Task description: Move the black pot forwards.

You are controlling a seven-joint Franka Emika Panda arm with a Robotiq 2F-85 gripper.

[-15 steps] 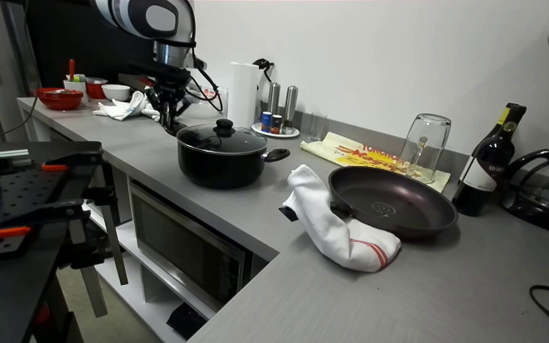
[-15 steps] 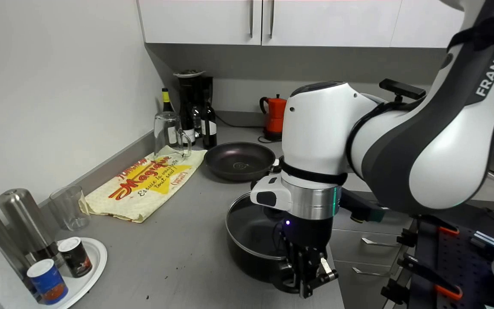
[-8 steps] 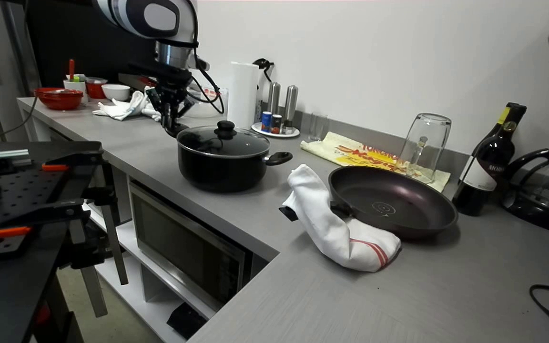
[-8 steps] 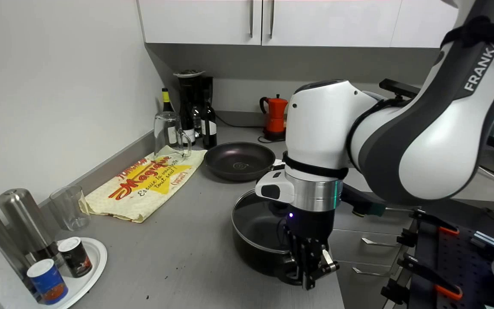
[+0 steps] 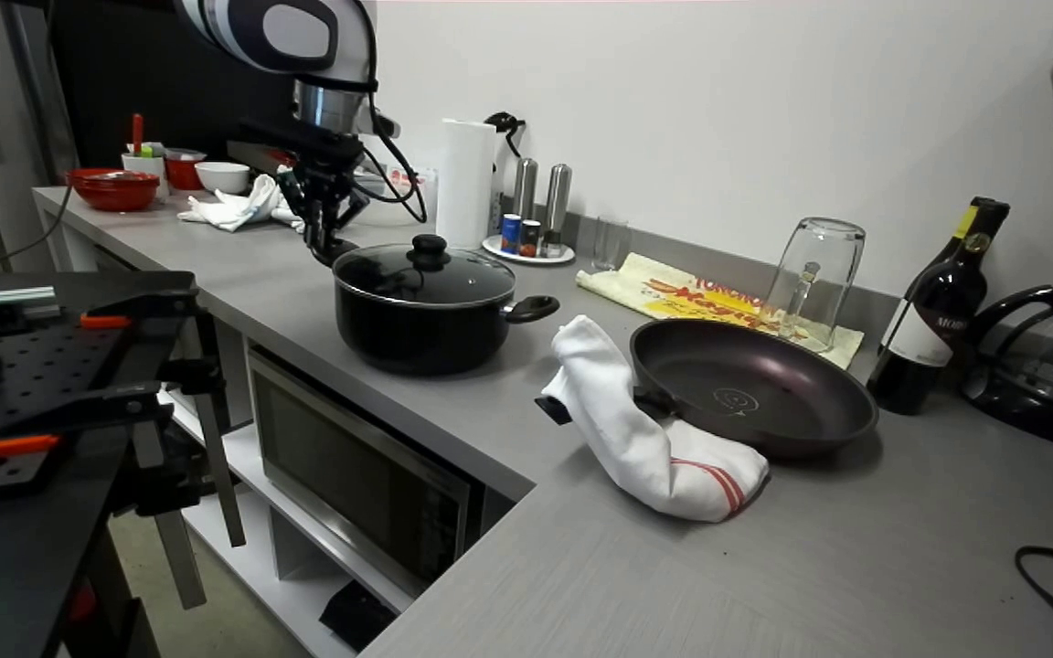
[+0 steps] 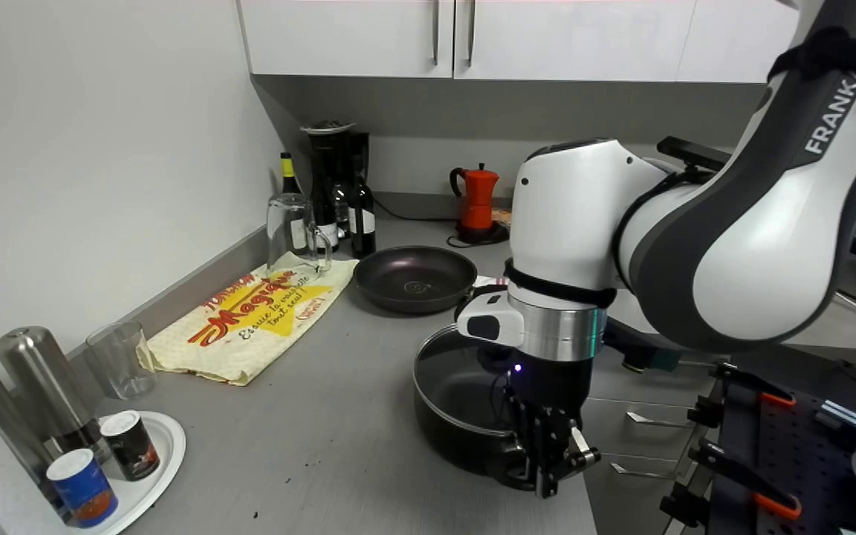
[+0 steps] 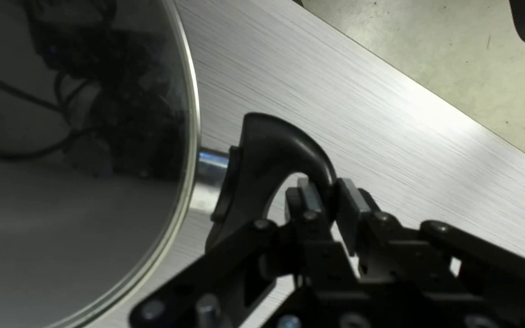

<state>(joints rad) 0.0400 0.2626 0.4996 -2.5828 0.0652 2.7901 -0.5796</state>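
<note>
The black gripper (image 7: 328,198) has its jaws squeezed tight on the curved black handle (image 7: 285,141) of the wide round black pot (image 5: 421,334), with 1 finger (image 7: 308,196) inside the loop and 1 outside. In an exterior view, the pot sits on the gray counter (image 5: 673,585) with its round glass lid (image 5: 481,270) on top, and the gripper is at its far left side. Over to the right is a round dark frying pan (image 5: 755,384). A white cloth with red stripes (image 5: 650,448) lies over the pan's handle (image 5: 554,411).
</note>
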